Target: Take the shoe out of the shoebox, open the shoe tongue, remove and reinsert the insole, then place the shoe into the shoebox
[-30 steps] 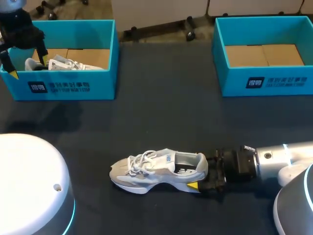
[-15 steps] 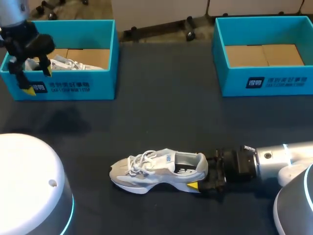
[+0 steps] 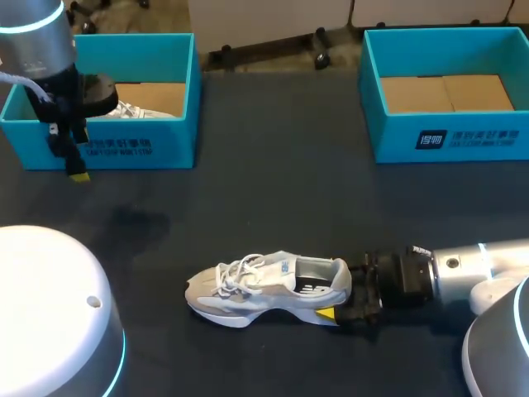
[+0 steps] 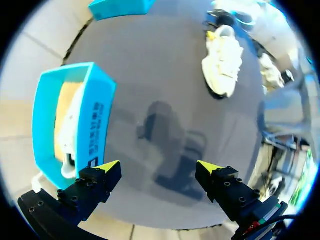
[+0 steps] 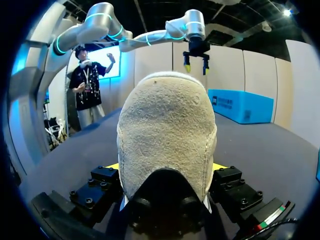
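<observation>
Shoe [image 3: 264, 289] lies crosswise, toe leftward, heel in right end effector [image 3: 344, 301].

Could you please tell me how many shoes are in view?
2. One shoe lies on the table's near side, its heel clamped in the right gripper. The other shoe sits inside the left box, partly hidden by its wall.

The pale grey-and-white lace-up sneaker [image 3: 264, 289] has white laces and black lining. The turquoise cardboard left shoebox [image 3: 178, 141] and right shoebox [image 3: 388, 136] are brown inside (dark blue labels, white print). The cloth surface [image 3: 281, 182] is plain black; left claw [image 4: 157, 167] and right claw [image 5: 165, 167] are black, yellow-tipped.
</observation>
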Motion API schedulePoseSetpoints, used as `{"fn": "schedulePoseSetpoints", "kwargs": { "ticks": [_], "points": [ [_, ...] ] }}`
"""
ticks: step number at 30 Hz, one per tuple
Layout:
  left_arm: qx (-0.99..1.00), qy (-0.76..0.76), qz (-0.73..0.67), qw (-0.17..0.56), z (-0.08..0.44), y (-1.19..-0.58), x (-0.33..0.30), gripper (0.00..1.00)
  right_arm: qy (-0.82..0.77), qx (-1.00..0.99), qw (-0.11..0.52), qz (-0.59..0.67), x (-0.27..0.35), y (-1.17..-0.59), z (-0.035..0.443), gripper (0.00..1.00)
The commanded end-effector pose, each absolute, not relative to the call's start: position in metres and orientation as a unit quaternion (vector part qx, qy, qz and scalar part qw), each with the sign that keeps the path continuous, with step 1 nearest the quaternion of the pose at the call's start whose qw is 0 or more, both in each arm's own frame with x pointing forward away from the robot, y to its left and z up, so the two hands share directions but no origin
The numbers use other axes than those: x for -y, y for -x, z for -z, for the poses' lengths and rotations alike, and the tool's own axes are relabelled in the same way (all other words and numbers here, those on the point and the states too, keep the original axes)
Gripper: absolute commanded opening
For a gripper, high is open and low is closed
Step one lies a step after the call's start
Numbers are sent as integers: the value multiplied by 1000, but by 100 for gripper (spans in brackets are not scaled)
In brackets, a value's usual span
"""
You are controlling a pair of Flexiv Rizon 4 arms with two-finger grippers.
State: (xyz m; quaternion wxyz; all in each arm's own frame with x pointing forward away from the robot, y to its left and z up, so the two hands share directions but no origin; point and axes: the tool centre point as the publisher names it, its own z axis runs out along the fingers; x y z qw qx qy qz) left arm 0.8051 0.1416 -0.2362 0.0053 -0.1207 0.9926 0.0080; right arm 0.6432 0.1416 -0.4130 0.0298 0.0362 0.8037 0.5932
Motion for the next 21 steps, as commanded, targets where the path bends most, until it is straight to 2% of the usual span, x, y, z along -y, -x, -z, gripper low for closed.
{"fn": "schedulePoseSetpoints", "kwargs": {
  "ticks": [1, 4, 8, 15, 16, 17, 21],
  "points": [
    [-971, 235, -6, 37, 240, -796, -133, 100, -36, -806, 28, -591, -143, -644, 411, 0],
    [-952, 307, -11, 19, 248, -782, -122, 100, -36, -806, 28, -591, -143, -644, 411, 0],
    [-890, 452, -23, -55, 253, -768, -101, 100, -36, -806, 28, -591, -143, -644, 411, 0],
    [-827, 547, -48, -122, 250, -749, -64, 100, -36, -806, 28, -591, -143, -644, 411, 0],
    [-821, 556, -52, -118, 250, -745, -56, 100, -36, -806, 28, -591, -143, -644, 411, 0],
    [-815, 574, -49, -62, 249, -738, -44, 100, -36, -806, 28, -591, -143, -644, 411, 0],
    [-815, 574, -49, -62, 249, -738, -44, 100, -36, -806, 28, -591, -143, -644, 411, 0]
  ]
}}
